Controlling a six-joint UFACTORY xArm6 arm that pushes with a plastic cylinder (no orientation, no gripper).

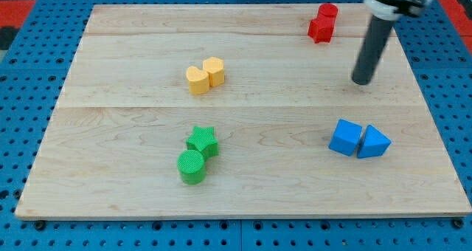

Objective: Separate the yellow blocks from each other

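**Two yellow blocks touching, tip well off to the right**

The yellow blocks sit pressed together on the wooden desk (110,81), above the middle and toward the view's left: the yellow heart-shaped block (197,80) on the left and slightly lower, the yellow hexagonal block (214,71) against its upper right side. There is no gripper on this arm, so there is nothing to report as wide, narrow or holding; the rod ends in my tip (361,81), which stands in bare wood at the view's right, well apart from the yellow pair, below the red blocks (322,23) and above the blue blocks (359,139).

Judging by their look, the yellow pieces are small, rigid and light, and should slide readily on the smooth wood rather than tip. Nothing here can be grasped; contact has to be a push on a side face. The seam between the two is narrow, so wedging in may nudge both. A safer choice seems to be pressing on the outer face of one block, pushing along the seam's line so the neighbour stays put. An off-centre push will likely spin a block. The green star (202,141) and green cylinder (192,166) lie below, near enough to mind
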